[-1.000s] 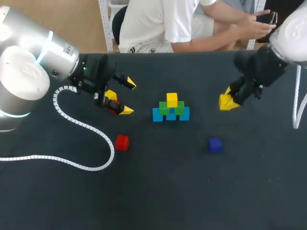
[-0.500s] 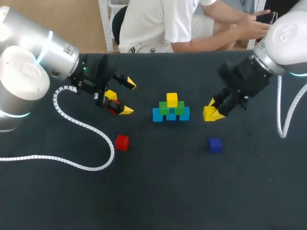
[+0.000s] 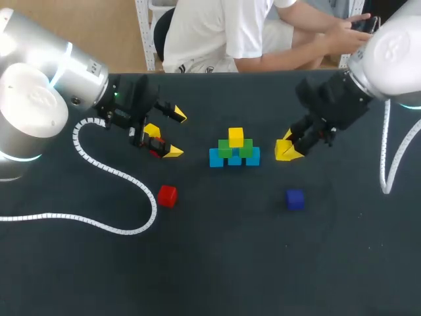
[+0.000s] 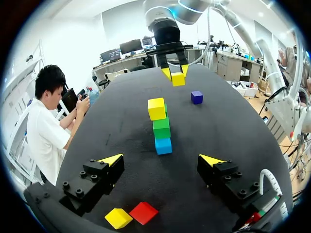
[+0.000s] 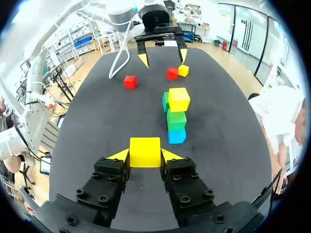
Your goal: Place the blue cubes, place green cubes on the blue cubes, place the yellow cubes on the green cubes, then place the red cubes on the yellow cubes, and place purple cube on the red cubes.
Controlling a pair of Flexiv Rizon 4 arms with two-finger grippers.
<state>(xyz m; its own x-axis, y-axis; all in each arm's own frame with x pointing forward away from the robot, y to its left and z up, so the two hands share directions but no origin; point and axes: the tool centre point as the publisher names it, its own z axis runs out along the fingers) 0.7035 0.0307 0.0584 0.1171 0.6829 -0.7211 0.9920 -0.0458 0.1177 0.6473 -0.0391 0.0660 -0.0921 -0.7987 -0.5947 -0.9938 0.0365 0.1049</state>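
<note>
Two yellow-tipped fingers of the right gripper clamp a yellow cube from both sides, close beside the pile at the middle of the dark table. The pile has a bottom row of blue cubes, two green cubes on them, and a single top yellow cube resting on the green. On the near side of the held cube, apart from it, a purple cube sits alone.

Across the table, the left gripper hangs with its fingers spread wide and nothing between them. Under it lie a spare yellow cube and a red cube, just beside each other. A second red cube stands alone nearer the front edge, next to the loop of a white coiled cable trailing from the left arm.
</note>
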